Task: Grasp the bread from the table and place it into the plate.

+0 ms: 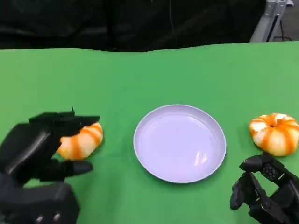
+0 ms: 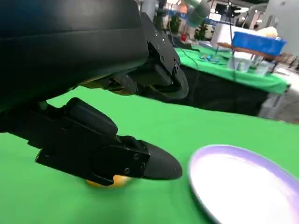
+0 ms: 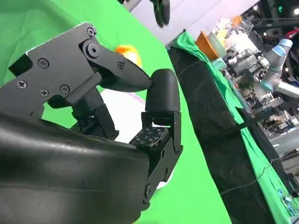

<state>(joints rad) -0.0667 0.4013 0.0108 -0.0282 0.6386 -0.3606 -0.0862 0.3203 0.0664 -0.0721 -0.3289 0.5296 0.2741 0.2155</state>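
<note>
Left hand [image 1: 39, 154] sits at the near left corner of the green table [image 1: 154, 74], fingers spread in the air above the striped bread [image 1: 81, 141] but not closed on it; upper fingers reach over its top, thumb is well above the table on the near side, so the hand holds nothing as far as the head view shows. Left wrist view shows a sliver of orange under the thumb [image 2: 140, 161], no contact there. Main risk: fingers close too high or off-centre and the curved, glossy-looking bread squirts out sideways, toward the plate [image 1: 145, 149] or off toward the left edge. Second risk: thumb slides under and just pushes the bread along the cloth instead of pinching it. Third: a weak pinch lets it drop short of the plate rim during the carry, or it lands on the rim and rolls back off. Right hand [image 1: 261, 196] rests at the near right corner, fingers curled in loosely, holding nothing, apart from the round striped bun [image 1: 275, 134] just beyond it. Bread lies on the table near the left edge, below the left hand's fingers, just left of the plate, which sits mid-table. Far edge meets a black backdrop [image 1: 131, 23].
</note>
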